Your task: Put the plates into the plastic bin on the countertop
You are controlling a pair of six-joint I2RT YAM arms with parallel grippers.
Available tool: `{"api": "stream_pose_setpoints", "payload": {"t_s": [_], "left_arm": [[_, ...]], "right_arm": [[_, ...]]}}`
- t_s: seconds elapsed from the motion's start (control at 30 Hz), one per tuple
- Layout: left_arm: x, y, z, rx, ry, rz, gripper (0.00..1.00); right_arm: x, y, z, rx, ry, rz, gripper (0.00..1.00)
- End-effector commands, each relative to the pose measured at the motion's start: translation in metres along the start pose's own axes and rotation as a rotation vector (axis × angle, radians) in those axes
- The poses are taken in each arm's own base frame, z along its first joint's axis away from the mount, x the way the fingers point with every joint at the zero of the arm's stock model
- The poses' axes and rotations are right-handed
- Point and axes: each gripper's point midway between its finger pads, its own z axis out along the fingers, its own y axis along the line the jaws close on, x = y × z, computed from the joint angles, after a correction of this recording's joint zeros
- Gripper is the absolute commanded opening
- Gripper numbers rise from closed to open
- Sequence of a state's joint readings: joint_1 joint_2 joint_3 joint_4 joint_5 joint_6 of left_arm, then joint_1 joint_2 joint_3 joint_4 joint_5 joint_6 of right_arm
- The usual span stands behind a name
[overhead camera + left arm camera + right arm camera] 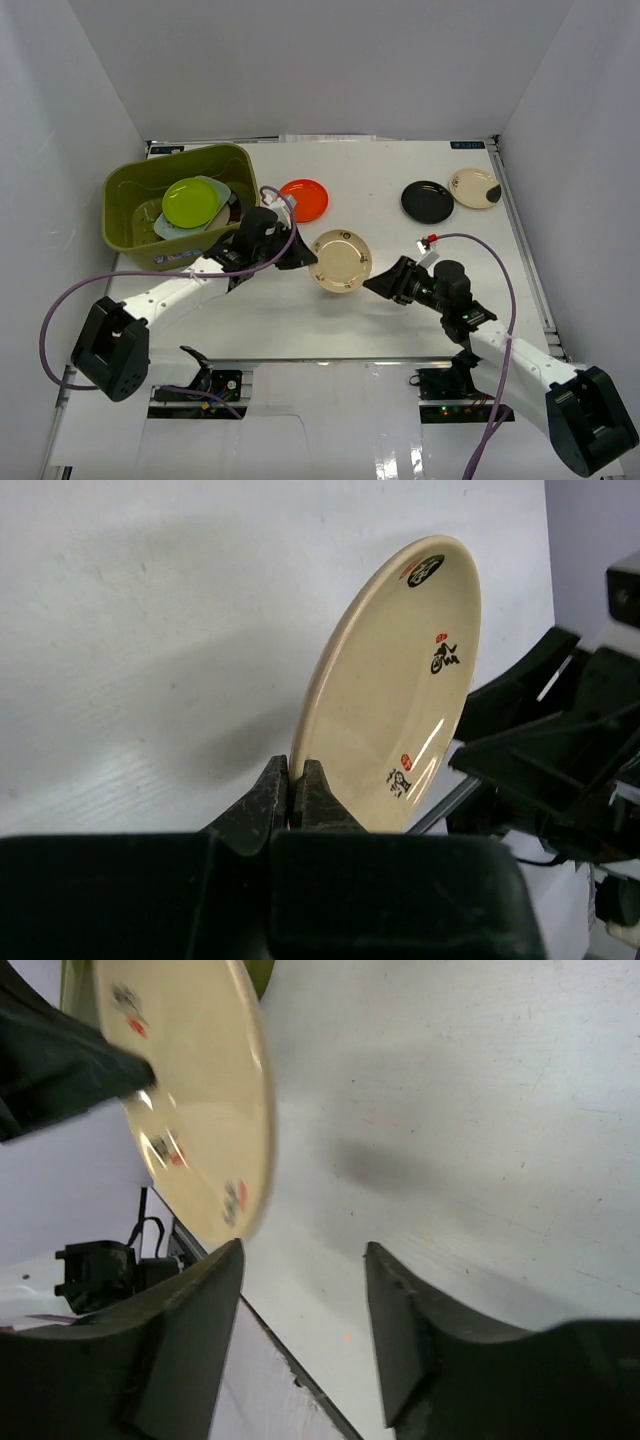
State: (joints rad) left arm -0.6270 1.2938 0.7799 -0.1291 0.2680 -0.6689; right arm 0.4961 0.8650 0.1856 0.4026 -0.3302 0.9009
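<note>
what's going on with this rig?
The left gripper has its fingers shut on the rim of a cream patterned round plate, held tilted, face up, above the white countertop. The right gripper is open beside it. The olive-green plastic bin holds a lime green plate and others; an orange plate, a black plate and a second cream plate lie on the countertop.

left end effector pinched closed | right end effector jaws apart | arms angled inward
</note>
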Motion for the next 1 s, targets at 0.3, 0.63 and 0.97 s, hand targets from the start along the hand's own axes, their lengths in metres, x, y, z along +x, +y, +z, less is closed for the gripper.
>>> {"api": "stream_pose_setpoints", "payload": {"t_s": [0.3, 0.63, 0.97], "left_arm": [[-0.212, 0.101, -0.166, -0.230, -0.668, -0.256, 0.00], [-0.190, 0.246, -0.214, -0.521, -0.836, -0.597, 0.01], [-0.191, 0.268, -0.206, -0.567, -0.817, -0.613, 0.98]], "right_arm": [[-0.004, 0.005, -0.008, 0.017, 0.027, -0.163, 0.65], [-0.007, -0.013, 0.013, 0.078, 0.058, -0.176, 0.66], [-0.053, -0.024, 0.099, 0.153, 0.052, -0.117, 0.66]]}}
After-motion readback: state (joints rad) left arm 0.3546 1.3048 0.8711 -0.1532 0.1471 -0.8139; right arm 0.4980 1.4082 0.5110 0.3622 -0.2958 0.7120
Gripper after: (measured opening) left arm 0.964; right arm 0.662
